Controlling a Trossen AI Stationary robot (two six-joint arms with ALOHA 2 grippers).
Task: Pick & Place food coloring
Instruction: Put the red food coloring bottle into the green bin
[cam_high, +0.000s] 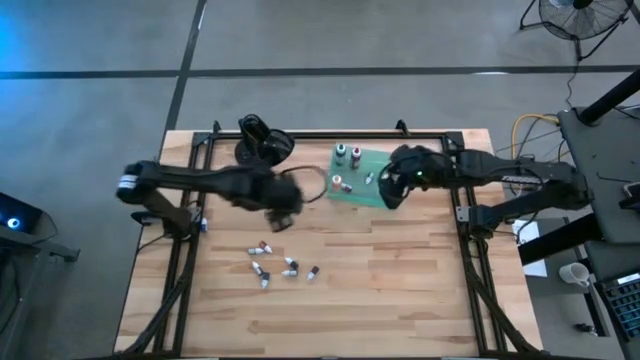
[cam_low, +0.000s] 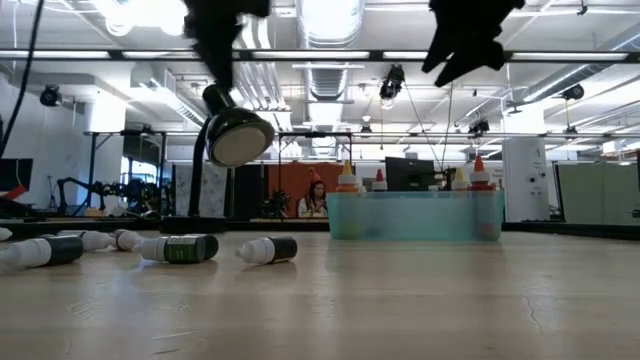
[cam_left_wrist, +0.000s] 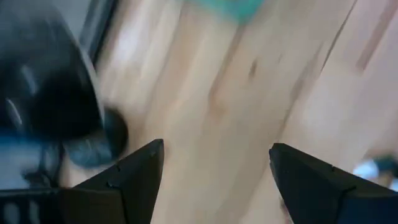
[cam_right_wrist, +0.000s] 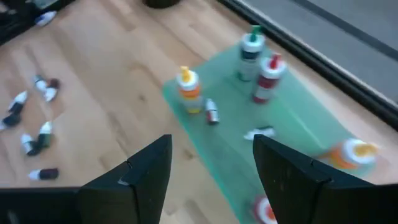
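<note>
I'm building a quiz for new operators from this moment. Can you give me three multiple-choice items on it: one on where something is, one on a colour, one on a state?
1. Where do the loose food coloring bottles lie?
A. on the bare wood in front of the left arm
B. stacked on the tray
C. on the floor

2. What colour is the tray?
A. red
B. teal-green
C. white

3. How is the left gripper?
A. shut on a bottle
B. shut and empty
C. open and empty

Answers: 1 A, the high view shows them scattered on the table boards. 2 B, it shows green in the high and right wrist views. 3 C, the left wrist view shows only wood between its spread fingers.
</note>
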